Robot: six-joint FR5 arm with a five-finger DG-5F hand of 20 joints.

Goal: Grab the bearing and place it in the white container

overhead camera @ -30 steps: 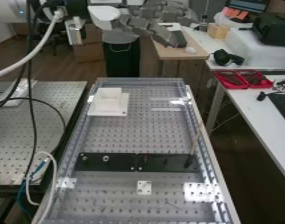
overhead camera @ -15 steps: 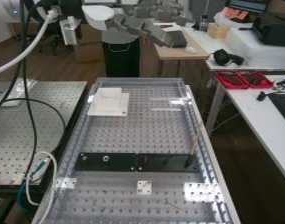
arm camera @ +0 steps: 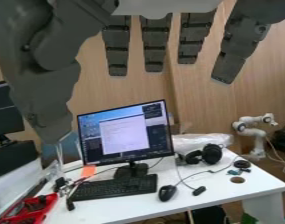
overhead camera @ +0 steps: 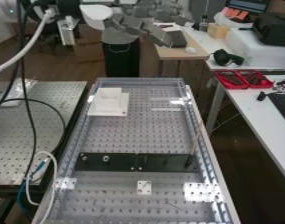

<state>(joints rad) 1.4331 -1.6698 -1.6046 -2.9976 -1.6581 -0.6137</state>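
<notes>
1. Arm [overhead camera: 7, 12] is hanging in from the upper left, well above and beyond the perforated surface [overhead camera: 126, 135] I'm looking down on.
2. Smaller nut [overhead camera: 84, 158] is standing near the left end of the black bar [overhead camera: 169, 163].
3. Larger nut [overhead camera: 106, 158] is standing just beside it, on the same bar.
4. White container [overhead camera: 110, 104] is resting farther up the surface, toward its far left corner. I'm not managing to make out its inside.
5. Robot hand [overhead camera: 152, 31] is hovering high past the far end, its straight fingers [arm camera: 156, 47] spreading apart and pinching nothing.

I'm not able to tell where the bearing is lying. With the hand idling well away from both bar and container, I'm guessing the placing is done and the bearing is sitting inside. If so, the next move is calling only for keeping clear; if not, finding the bearing is coming first.
</notes>
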